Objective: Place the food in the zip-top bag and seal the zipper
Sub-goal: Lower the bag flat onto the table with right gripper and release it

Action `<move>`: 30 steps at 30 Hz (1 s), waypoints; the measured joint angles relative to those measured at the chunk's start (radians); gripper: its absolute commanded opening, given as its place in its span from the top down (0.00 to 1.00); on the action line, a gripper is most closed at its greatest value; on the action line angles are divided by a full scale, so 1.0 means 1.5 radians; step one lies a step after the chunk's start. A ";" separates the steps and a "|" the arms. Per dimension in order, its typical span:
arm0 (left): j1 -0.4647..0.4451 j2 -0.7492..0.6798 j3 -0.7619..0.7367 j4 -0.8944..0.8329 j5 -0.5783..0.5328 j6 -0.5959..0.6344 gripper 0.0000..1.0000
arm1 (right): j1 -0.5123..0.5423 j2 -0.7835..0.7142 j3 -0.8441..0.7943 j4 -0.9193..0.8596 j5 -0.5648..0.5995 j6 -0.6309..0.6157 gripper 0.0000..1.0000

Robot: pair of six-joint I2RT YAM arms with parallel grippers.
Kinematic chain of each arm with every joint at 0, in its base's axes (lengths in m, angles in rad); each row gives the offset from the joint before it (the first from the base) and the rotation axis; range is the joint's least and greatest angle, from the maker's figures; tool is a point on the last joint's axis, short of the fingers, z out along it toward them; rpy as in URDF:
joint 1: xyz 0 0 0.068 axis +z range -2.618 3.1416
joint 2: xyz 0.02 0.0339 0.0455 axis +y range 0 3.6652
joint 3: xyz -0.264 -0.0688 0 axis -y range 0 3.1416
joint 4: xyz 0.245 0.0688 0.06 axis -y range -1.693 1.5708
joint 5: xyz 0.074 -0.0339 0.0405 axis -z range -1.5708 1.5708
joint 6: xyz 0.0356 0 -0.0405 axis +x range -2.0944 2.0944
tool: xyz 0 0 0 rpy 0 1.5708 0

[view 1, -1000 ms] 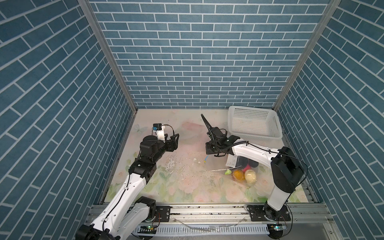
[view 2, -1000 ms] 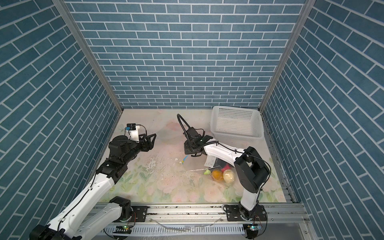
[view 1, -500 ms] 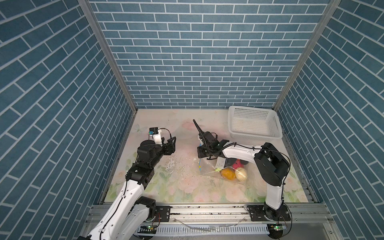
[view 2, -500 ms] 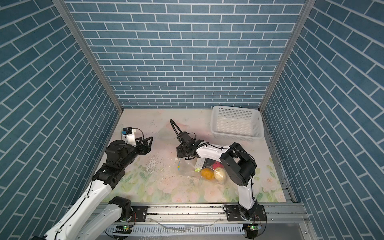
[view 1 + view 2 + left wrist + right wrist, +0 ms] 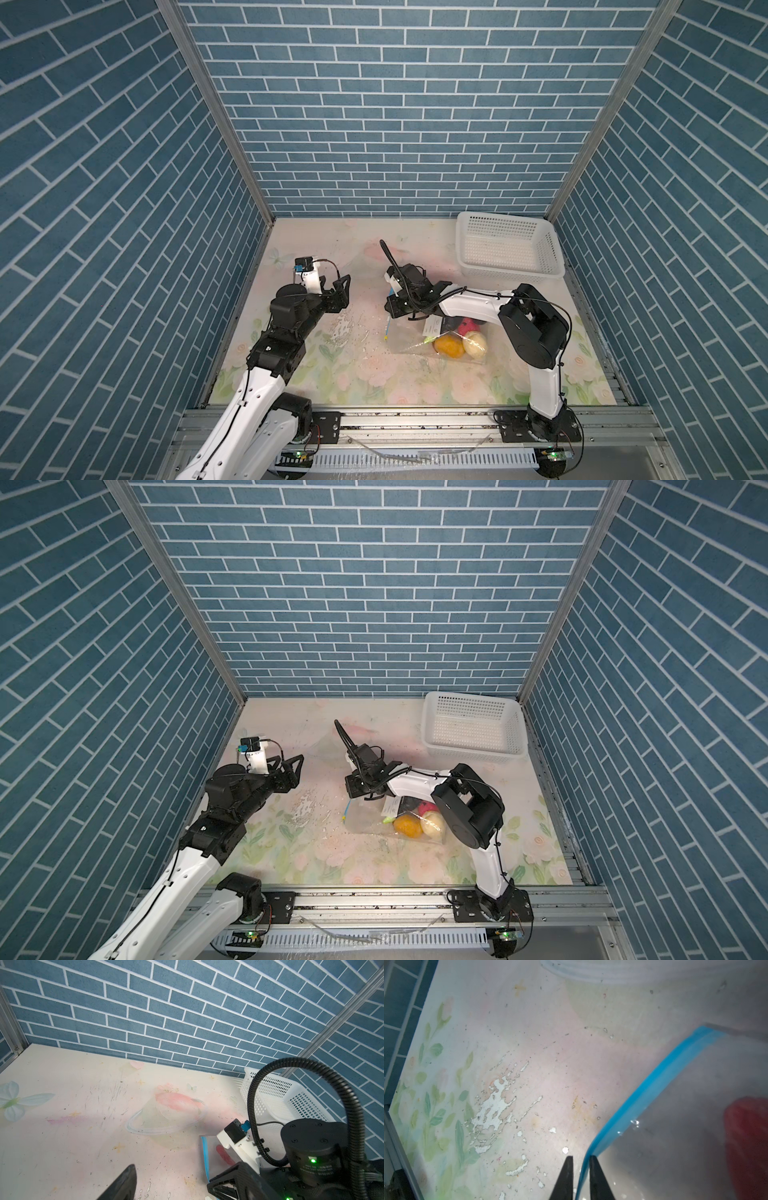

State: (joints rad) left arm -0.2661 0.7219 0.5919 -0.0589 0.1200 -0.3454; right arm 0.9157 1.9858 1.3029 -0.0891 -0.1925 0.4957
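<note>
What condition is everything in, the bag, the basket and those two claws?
Clear crinkly plastic zip-top bag: lying flat.
Light blue zipper strip: bowed; sealed or not, unclear.
Orange, cream, pink toy food: inside the bag.
White perforated plastic basket: upright, nothing seen inside.
Left gripper: open, holding nothing.
Right gripper: jaws slightly apart, zipper between them.

Arms: 2, L arm (image 5: 257,386) + R arm (image 5: 469,305)
Grippers: 2, L gripper (image 5: 293,762) + R gripper (image 5: 580,1162)
Zip bag (image 5: 409,338): 1
Zipper (image 5: 643,1093): 1
Bag label (image 5: 432,327): 1
Basket (image 5: 511,272): 1
Food seen in bag: 4 pcs, i.e. orange pc (image 5: 449,345), cream pc (image 5: 475,344), pink pc (image 5: 468,325), red strip (image 5: 225,1156)
</note>
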 measured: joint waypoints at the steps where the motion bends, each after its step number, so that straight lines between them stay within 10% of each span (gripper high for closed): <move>1: 0.000 0.000 0.000 -0.003 -0.003 0.001 0.14 | 0.001 0.000 0.002 0.003 -0.002 -0.001 0.59; 15: -0.042 0.071 -0.010 0.010 0.040 -0.075 0.11 | -0.026 -0.251 -0.044 -0.075 0.054 -0.020 0.58; 30: -0.115 0.161 -0.009 0.058 0.034 -0.082 0.01 | -0.173 -0.634 -0.380 -0.179 0.212 -0.031 0.55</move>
State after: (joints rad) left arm -0.4393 0.9638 0.5785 0.0280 0.1715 -0.4690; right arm 0.6556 1.0355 0.7334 -0.3573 0.1257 0.4496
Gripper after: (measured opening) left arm 0.992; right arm 0.433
